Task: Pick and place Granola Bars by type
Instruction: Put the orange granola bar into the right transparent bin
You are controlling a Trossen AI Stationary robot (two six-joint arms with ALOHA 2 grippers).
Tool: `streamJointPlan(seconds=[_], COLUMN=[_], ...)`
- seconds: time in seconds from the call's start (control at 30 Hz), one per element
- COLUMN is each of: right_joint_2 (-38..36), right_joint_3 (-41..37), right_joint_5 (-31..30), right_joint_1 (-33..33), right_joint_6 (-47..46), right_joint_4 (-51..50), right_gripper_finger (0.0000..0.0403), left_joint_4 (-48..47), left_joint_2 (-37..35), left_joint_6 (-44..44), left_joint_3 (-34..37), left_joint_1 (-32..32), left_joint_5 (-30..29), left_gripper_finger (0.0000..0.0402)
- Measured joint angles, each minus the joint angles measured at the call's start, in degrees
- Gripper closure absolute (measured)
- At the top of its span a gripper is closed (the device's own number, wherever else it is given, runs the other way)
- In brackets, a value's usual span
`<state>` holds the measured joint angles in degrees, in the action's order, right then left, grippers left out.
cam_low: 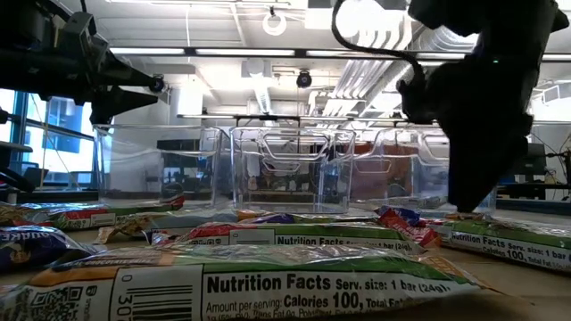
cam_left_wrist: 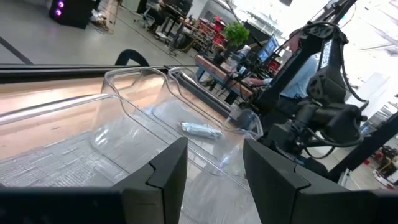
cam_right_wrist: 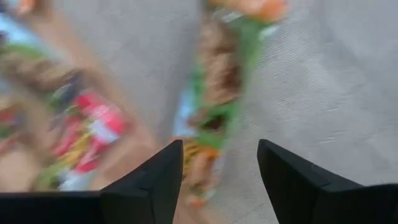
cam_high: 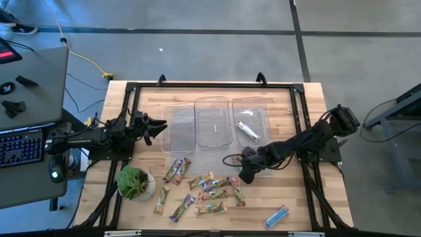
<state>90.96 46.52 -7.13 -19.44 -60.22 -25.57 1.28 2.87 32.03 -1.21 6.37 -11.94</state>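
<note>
**Right gripper hanging over the scattered bars**

The right gripper (cam_high: 245, 175), jaws spread and empty, is hovering above a green-wrapped granola bar (cam_right_wrist: 214, 102) in the front pile. The left gripper (cam_high: 160, 127), parted and empty, is waiting beside the clear trays (cam_high: 182, 127).

A green-wrapped bar (cam_right_wrist: 217, 93) lies past the parted fingers (cam_right_wrist: 155, 180) (red-wrapped bar (cam_right_wrist: 93, 134) beside it).

High view looks straight down on the whole desk (cam_high: 309, 131). Low view sits at desk level, close behind the bars (cam_low: 294, 267), facing the trays (cam_low: 277, 169). Left wrist view shares those trays; right wrist view hangs close over the bars.
</note>
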Motion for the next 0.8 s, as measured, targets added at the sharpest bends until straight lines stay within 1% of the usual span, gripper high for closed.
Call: streamJointPlan(seconds=[0.03,0.1,0.33,0.43,0.63,0.8], right_joint_2=[0.0,0.1,1.8,2.8,4.6,5.5], right_joint_3=[0.0,-0.3,-3.0,-3.3,-3.4,-3.5], right_joint_5=[-1.7,-3.0,-1.7,-3.2,-6.6,-6.9], right_joint_1=[0.0,0.0,-2.0,-3.2,-4.9,-5.0], right_joint_6=[-0.5,-0.5,0.0,-1.2,2.9,4.1], right_joint_4=[-0.5,0.2,9.3,10.5,12.4,18.0], right_gripper_finger=[0.0210,0.0210,0.0208,0.0208,0.0208,0.0220], left_joint_4=[0.0,0.0,0.0,0.0,0.0,0.0], left_joint_2=[0.0,0.0,0.0,0.0,0.0,0.0], left_joint_6=[0.0,0.3,1.5,1.5,1.5,1.5], left_joint_3=[0.0,0.0,0.0,0.0,0.0,0.0], left_joint_1=[0.0,0.0,0.0,0.0,0.0,0.0], left_joint_5=[0.0,0.0,-0.2,-0.2,-0.6,-0.7], left_gripper_finger=[0.0253,0.0253,0.0253,0.0253,0.0253,0.0253])
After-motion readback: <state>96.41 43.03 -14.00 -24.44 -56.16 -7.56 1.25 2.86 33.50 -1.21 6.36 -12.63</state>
